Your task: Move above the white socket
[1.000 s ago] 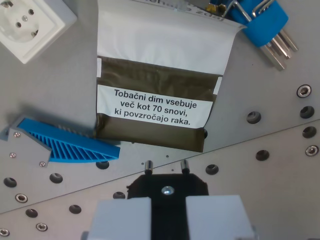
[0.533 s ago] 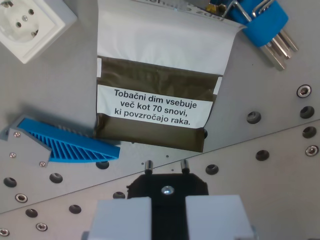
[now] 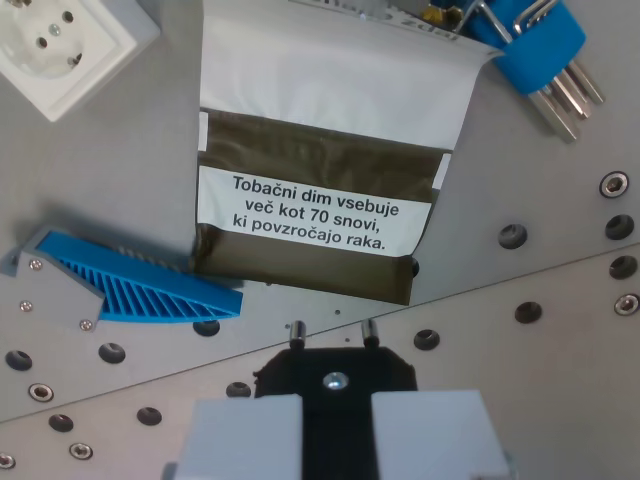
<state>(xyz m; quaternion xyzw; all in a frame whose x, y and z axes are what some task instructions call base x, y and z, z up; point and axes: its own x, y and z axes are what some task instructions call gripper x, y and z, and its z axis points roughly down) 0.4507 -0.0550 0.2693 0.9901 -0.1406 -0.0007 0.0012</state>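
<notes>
The white socket (image 3: 62, 42) is lying at the far upper corner of the wrist view's left, partly cut off by the frame edge, resting flat on the grey perforated desk (image 3: 560, 330) with its face turned up. The gripper (image 3: 336, 440) is sitting at the bottom centre of the view, so the socket is lying well apart from it, diagonally ahead and toward the wrist view's left. Between them a tobacco pouch (image 3: 320, 190) with a white warning label is stretching across the middle, and a blue ribbed part (image 3: 140, 285) is lying just beside its lower corner. A blue plug (image 3: 535, 45) is resting at the upper right. The arm is looking straight down at the desk. The gripper's pale fingers are standing slightly apart, closed on a black two-pin plug, holding it.
</notes>
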